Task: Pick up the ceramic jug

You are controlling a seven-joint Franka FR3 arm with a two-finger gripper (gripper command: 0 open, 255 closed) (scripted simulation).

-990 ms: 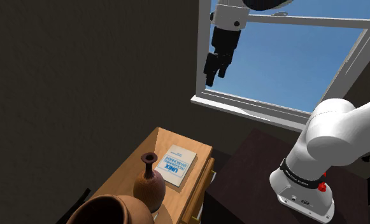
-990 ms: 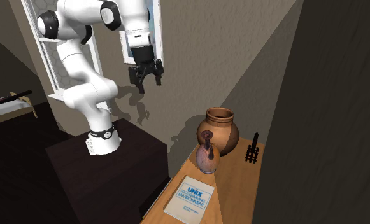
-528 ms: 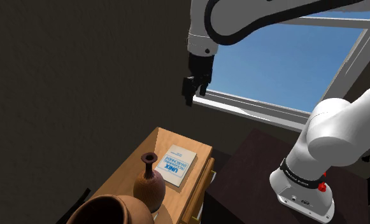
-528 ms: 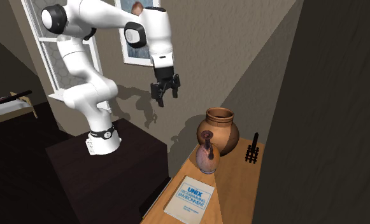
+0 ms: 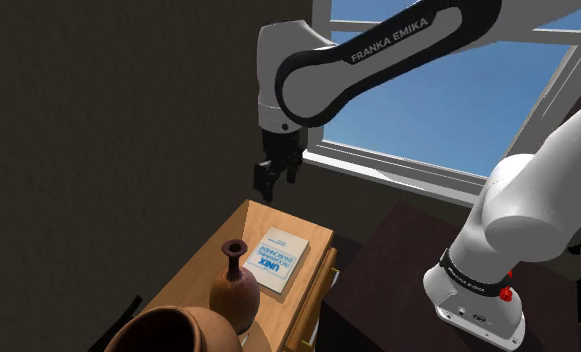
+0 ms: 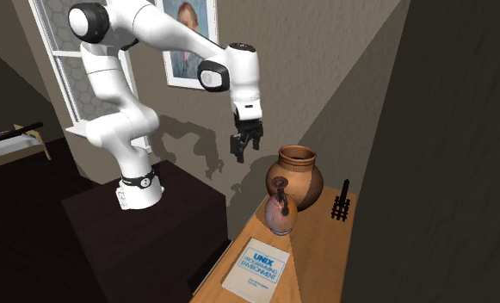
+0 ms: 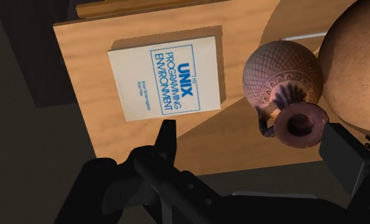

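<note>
The jug (image 5: 235, 287) is a brown, narrow-necked vessel with a patterned round body and a small handle. It stands upright on a light wooden side table (image 5: 261, 219), between a book and a big pot. In the second exterior view the jug (image 6: 280, 212) is below and to the right of my gripper (image 6: 240, 148). My black gripper (image 5: 269, 178) hangs in the air above the table's far edge, open and holding nothing. In the wrist view the jug (image 7: 281, 76) lies between and beyond the spread fingers of the gripper (image 7: 250, 132), nearer the right finger (image 7: 344, 151).
A large round brown pot (image 6: 296, 175) stands right behind the jug, nearly touching it. A white book (image 7: 166, 78) with blue "UNIX" print lies flat on the table. A small black rack (image 6: 341, 207) stands by the wall. A window (image 5: 458, 110) is behind the arm.
The arm has swung away from the window and down toward the side table. The gripper is now lower and closer to the jug. Its fingers stayed open.
</note>
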